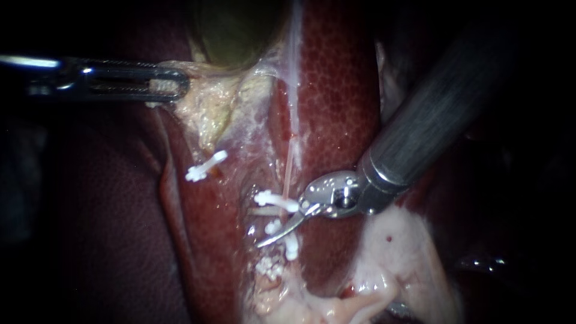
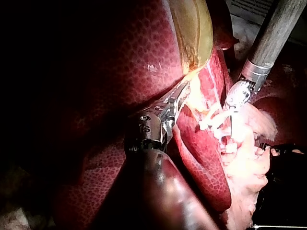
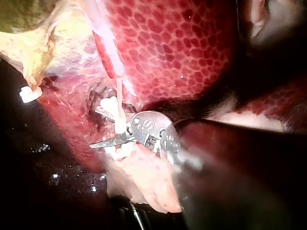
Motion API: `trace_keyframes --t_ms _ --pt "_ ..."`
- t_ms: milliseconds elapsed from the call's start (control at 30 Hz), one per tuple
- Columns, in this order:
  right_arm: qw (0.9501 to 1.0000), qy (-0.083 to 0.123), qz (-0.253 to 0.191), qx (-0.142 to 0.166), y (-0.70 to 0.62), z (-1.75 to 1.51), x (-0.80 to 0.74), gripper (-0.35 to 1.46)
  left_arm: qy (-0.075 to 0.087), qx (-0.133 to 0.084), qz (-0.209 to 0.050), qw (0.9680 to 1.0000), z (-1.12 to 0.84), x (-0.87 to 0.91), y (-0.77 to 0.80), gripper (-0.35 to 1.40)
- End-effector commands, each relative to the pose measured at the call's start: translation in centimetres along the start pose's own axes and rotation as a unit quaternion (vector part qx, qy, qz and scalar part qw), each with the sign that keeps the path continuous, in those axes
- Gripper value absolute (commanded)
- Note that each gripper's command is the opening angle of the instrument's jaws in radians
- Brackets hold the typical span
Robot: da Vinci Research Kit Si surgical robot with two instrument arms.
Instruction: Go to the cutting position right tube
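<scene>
Tube status: the right tube (image 1: pixel 289 165) is the thin pink strand running away from the gallbladder (image 1: pixel 240 30) across the liver (image 1: pixel 336 90). The stretch farthest from the gallbladder carries a cluster of white clips (image 1: pixel 276 200).

My right tool (image 1: pixel 266 231) sits right in that cluster, well away from the gallbladder. It's two slim curved blades closed together, gripping nothing, and they lie across the tube, by the clips. So I'd say the approach is pretty much there, just fine lining-up to do.

My left tool (image 1: pixel 171 84) is clamped on the pale edge of the gallbladder and holds it taut. A lone clip (image 1: pixel 207 166) sits on another strand, closer to the gallbladder than the cluster is. Past the cluster, farthest from the gallbladder, there's lumpy pale tissue (image 1: pixel 390 252).

What worries me tbh:
- **Clips:** the spacing between them is tight. A small drift along the tube could put a blade against one, and opening there might knock it loose or jam the blades.
- **Liver:** the blades lie close over the liver surface, so pushing deeper could nick it.
- **Tension:** if the left tool's hold on the gallbladder slips, the tube goes slack and could shift away from the blades.
</scene>
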Motion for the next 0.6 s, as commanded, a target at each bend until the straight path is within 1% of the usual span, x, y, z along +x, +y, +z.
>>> trace_keyframes --t_ms 33,600 --pt "1.0000 0.000 -0.001 0.000 -0.01 0.01 -0.01 1.30 0.000 0.000 0.000 1.0000 0.00 0.00 0.00 -0.35" --pt "1.0000 -0.001 0.007 0.000 -0.04 0.00 -0.04 1.30 0.000 0.000 0.000 1.0000 0.00 0.00 0.00 -0.35"
